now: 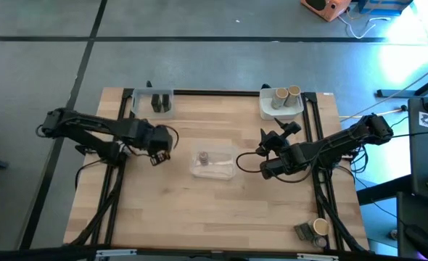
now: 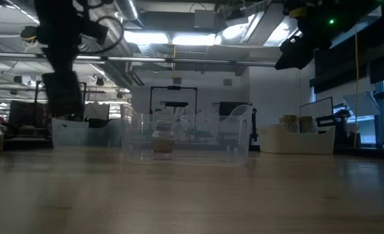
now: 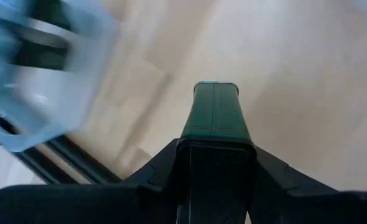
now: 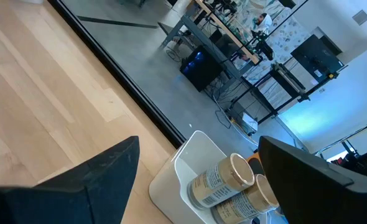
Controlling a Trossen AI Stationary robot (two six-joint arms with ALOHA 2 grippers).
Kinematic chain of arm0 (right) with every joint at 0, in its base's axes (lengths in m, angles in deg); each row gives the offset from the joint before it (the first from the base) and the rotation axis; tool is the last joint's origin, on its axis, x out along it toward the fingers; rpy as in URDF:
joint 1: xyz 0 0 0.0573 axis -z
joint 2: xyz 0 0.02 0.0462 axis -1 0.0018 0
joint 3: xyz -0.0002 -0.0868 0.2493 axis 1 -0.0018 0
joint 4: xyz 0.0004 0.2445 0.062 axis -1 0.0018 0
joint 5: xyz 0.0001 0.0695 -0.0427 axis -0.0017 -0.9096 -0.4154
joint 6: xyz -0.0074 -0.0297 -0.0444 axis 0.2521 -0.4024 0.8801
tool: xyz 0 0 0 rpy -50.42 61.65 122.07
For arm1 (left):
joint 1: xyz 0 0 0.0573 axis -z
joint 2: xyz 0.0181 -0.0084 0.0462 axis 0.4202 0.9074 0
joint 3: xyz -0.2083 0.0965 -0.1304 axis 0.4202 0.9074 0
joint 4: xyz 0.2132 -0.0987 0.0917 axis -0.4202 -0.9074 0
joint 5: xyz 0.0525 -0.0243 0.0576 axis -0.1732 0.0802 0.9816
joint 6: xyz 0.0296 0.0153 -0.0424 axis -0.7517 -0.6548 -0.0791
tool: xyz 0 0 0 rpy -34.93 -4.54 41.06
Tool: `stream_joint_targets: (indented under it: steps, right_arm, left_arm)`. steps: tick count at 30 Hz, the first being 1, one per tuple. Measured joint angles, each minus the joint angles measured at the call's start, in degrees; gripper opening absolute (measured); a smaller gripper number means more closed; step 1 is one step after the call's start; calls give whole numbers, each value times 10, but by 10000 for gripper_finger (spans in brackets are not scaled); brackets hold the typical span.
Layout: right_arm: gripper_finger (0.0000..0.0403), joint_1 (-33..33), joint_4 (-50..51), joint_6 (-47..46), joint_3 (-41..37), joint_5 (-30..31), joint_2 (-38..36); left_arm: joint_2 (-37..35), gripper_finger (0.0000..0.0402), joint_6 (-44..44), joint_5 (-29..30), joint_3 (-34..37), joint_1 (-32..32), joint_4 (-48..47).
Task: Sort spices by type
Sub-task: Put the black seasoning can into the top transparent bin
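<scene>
Dark spice (image 3: 215, 112) clamped in left gripper (image 1: 158, 145) jaws; carry level to dark-spice tray (image 1: 153, 102). Right gripper (image 1: 266, 156) jaws wide, empty.

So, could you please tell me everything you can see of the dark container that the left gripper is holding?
The dark container is a blocky, dark green-black piece with a squarish end and a seam down its face, smooth like plastic or metal. It sticks out from the left gripper, which is shut on its sides. It is held above the wooden table, on the left side, near the clear tray at the back left.
</scene>
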Motion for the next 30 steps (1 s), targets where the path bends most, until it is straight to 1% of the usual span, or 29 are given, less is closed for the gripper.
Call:
stream_joint_targets:
  steps: [4,6,9,12,17,22,25,28,30]
  right_arm:
    - [328,0,-3,0,0,0,0]
    - [328,0,-3,0,0,0,0]
    - [328,0,-4,0,0,0,0]
    - [328,0,-5,0,0,0,0]
    - [328,0,-5,1,0,2,0]
    - [328,0,-5,2,0,2,0]
    - [328,0,-5,2,0,2,0]
    - [328,0,-5,2,0,2,0]
    - [328,0,-5,2,0,2,0]
  left_arm:
    - [-46,116,5,39,-8,-44,-1]
    - [-68,115,21,67,-8,-71,0]
    - [-96,116,50,116,-9,-116,0]
    - [-114,119,47,137,-9,-169,7]
    - [-113,118,-17,130,-9,-262,50]
    - [-88,118,-80,76,-9,-370,79]
    - [-72,117,-111,64,-9,-429,89]
    - [-53,117,-136,45,-9,-479,105]
    - [-38,118,-150,23,-9,-507,117]
